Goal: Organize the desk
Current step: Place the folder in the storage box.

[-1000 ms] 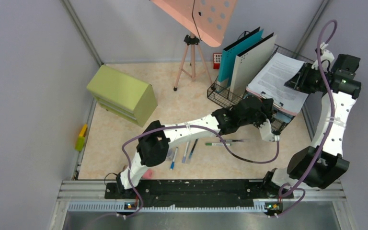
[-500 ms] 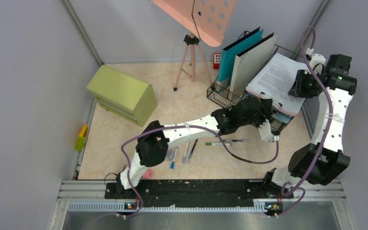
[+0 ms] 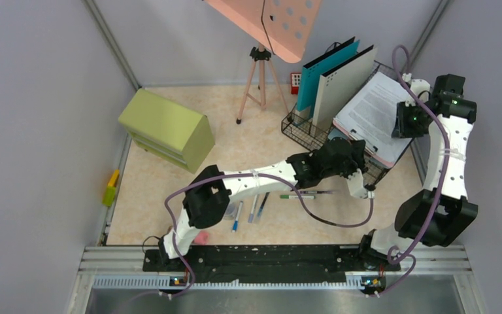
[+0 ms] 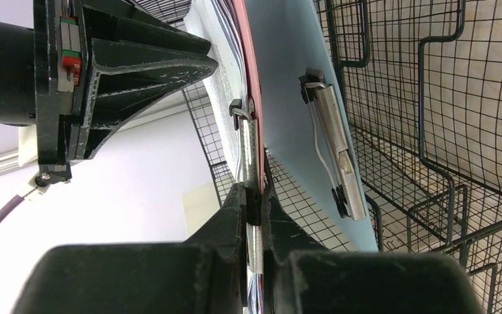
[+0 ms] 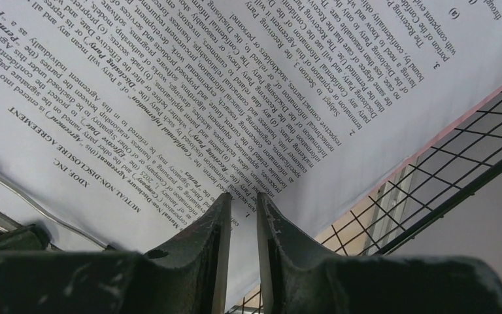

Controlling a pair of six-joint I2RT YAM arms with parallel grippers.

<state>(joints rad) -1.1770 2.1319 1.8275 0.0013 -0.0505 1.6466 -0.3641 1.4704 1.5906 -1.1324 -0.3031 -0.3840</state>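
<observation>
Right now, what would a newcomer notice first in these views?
Both arms crowd the wire rack at far right: the left gripper is shut on a pink clipboard's clip, and the right gripper is over the printed sheet. A green cabinet stands far left; pens lie loose mid-desk.

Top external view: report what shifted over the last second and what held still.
The right end effector slid down along the clipboard of printed pages, and the clipboard tipped up steeper in the wire rack. The left end effector stayed clamped on the clipboard's lower edge, drawing slightly left. The green cabinet, pens and tripod stayed put.
</observation>
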